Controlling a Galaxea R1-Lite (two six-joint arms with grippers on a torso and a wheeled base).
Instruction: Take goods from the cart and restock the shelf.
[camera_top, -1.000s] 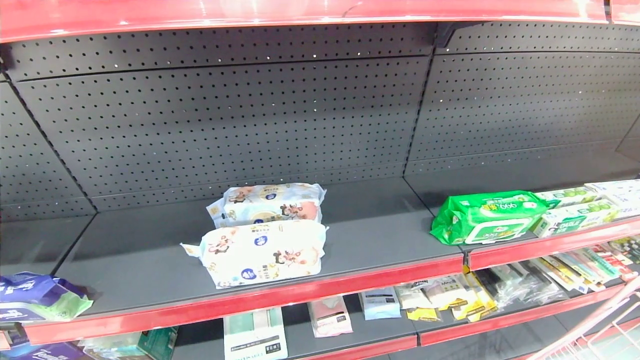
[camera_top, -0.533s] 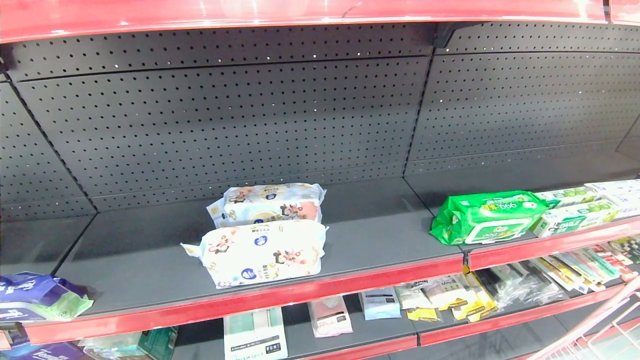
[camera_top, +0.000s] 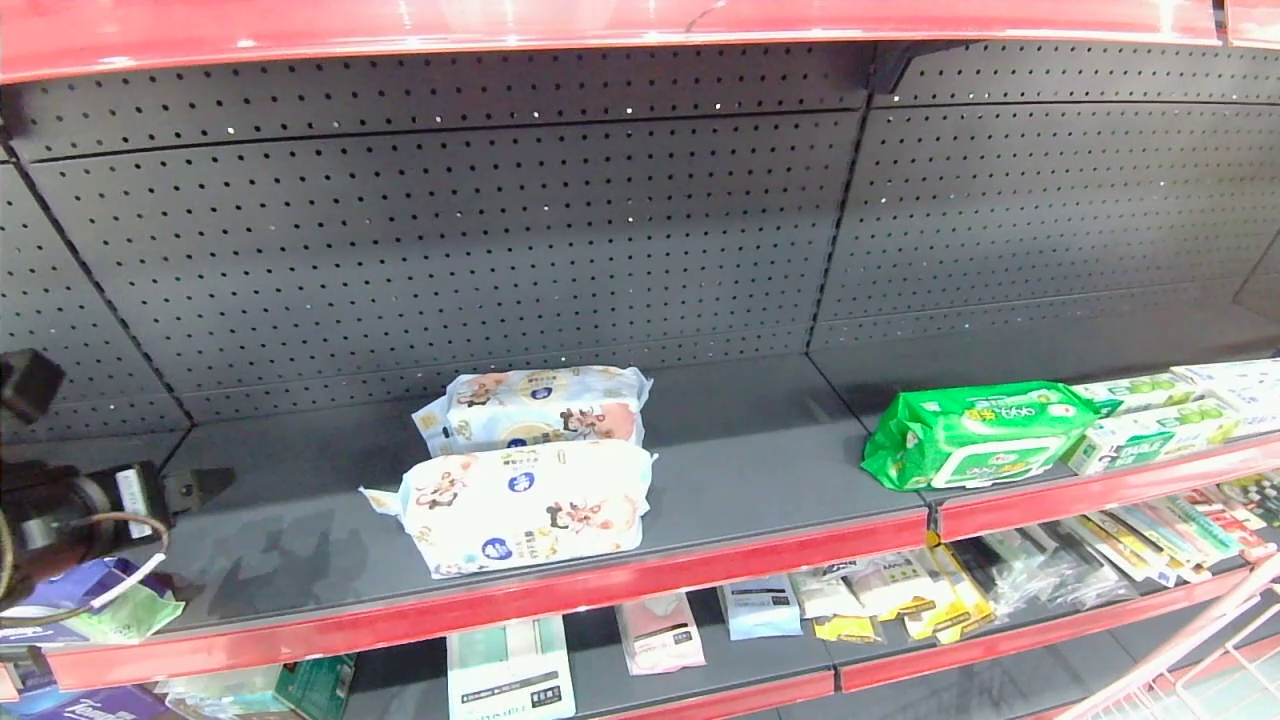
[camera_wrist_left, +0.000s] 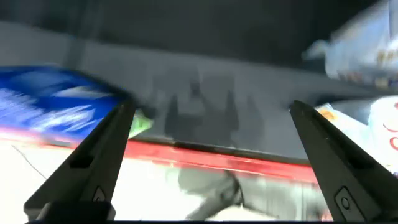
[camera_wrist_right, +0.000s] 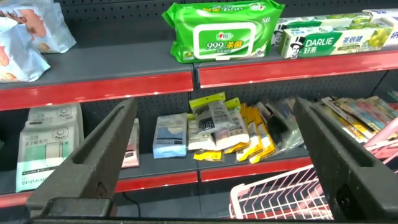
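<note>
Shelf (camera_top: 760, 470) stock lies in loose groups on the grey board. A blue-and-green pack (camera_top: 85, 600) sits at the left end by the red front edge. Near the middle, a front cartoon-print pack (camera_top: 515, 505) lies close to that edge, with a rear cartoon-print pack (camera_top: 535, 405) just behind it. On the adjoining board to the right, a green wipes pack (camera_top: 975, 432) occupies the left front corner, and flat boxes (camera_top: 1150, 437) lie just beside it.

The left gripper (camera_wrist_left: 211, 109) hovers over the shelf's left end near the front edge, just beside the blue-and-green pack. Its jaws are spread wide with nothing between them. The right gripper (camera_wrist_right: 214, 102) hangs lower, facing small sachets (camera_wrist_right: 227, 127) on the lower shelf (camera_wrist_right: 161, 179). Its jaws are likewise spread and empty. The pink wire cart (camera_wrist_right: 280, 193) stands below it, off the shelf's right front, and I cannot tell what it holds.

With both grippers empty, the step in hand looks like the left one's reach over the shelf toward the cartoon-print packs. The next move seems to call for the left arm to go on rightward over the shelf, toward the front cartoon-print pack. The bare stretches on either side of the cartoon-print packs look like the natural places to set a pack down.
</note>
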